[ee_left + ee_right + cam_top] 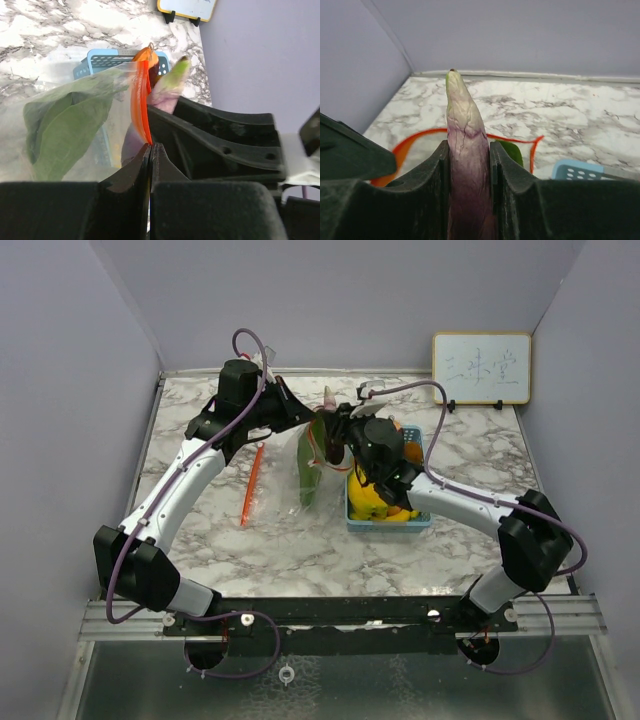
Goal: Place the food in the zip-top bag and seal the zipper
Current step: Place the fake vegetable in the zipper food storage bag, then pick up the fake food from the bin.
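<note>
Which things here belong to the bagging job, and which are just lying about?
Job:
bag
purple vegetable
green leaf, already in the bag
bananas

Lying about:
whiteboard
basket, which only holds the food

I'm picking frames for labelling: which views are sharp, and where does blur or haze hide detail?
Top external: even, soft light, no hard shadows; writing on the white whiteboard is faint. Left wrist: the black jaws are blurred and dark; the green leaf looks hazy behind the clear plastic zip-top bag. Right wrist: the purple, green-tipped tapering vegetable is sharp, the jaws gripping it dark.
</note>
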`<state>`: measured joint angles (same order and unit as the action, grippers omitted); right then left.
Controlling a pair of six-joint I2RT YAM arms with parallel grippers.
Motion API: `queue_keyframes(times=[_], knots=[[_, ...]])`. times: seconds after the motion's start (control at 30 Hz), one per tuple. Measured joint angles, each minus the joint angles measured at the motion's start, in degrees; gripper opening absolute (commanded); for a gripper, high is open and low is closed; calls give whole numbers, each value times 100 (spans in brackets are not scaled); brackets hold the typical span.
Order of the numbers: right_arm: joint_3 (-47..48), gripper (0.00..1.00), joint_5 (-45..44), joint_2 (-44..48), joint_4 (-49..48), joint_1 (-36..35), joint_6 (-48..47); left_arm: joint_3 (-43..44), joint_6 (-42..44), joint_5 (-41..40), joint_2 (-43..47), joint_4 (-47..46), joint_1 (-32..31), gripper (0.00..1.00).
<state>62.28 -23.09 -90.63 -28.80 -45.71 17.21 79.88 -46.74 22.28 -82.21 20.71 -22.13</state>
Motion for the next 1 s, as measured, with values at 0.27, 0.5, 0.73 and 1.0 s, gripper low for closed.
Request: queue_keyframes(times=[0.27, 0.5, 0.73, 1.0], knots=[[-494, 75, -72, 455, 802, -9, -83, 0, -2, 66, 0, -7, 0, 0], [-352, 78, -422, 1335, 1596, 26, -48, 0, 0, 68, 0, -7, 0, 0], [348, 73, -92, 1248, 3005, 1606, 103, 0, -2, 68, 0, -9, 0, 0], [374, 73, 1058, 326, 3982, 2450, -15, 0, 0, 111, 0, -11, 0, 0]])
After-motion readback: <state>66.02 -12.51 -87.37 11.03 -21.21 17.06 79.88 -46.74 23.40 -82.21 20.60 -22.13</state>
